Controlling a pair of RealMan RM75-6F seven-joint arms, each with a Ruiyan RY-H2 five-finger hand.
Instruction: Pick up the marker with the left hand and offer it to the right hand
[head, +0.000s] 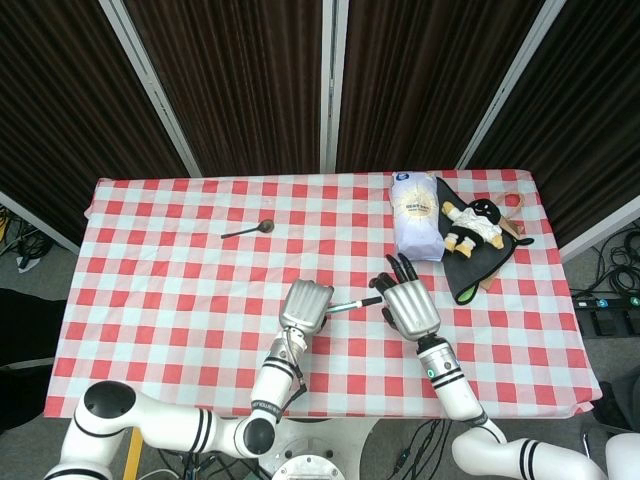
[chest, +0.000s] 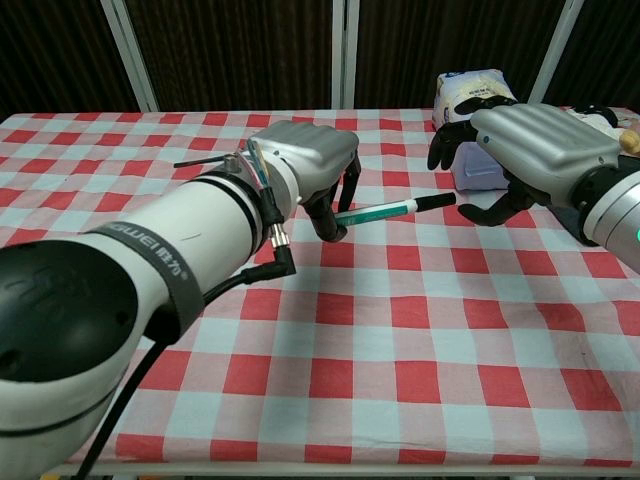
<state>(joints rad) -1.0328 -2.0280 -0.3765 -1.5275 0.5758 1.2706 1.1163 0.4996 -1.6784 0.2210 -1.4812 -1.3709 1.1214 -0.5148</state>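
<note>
My left hand (head: 305, 303) (chest: 310, 170) grips a green-and-white marker (chest: 392, 210) (head: 352, 303) by its rear end and holds it above the checked tablecloth, black cap pointing right. My right hand (head: 408, 303) (chest: 530, 150) hovers open just right of the cap, fingers spread. Its thumb curls below and to the right of the marker's tip. In the chest view a small gap still separates the cap from the right hand.
A white bag (head: 416, 214) (chest: 480, 110) stands at the back right, beside a plush toy (head: 475, 224) lying on a dark cloth (head: 478, 262). A spoon (head: 248, 231) lies at the back left. The table (head: 150, 300) carries a red-and-white checked cloth.
</note>
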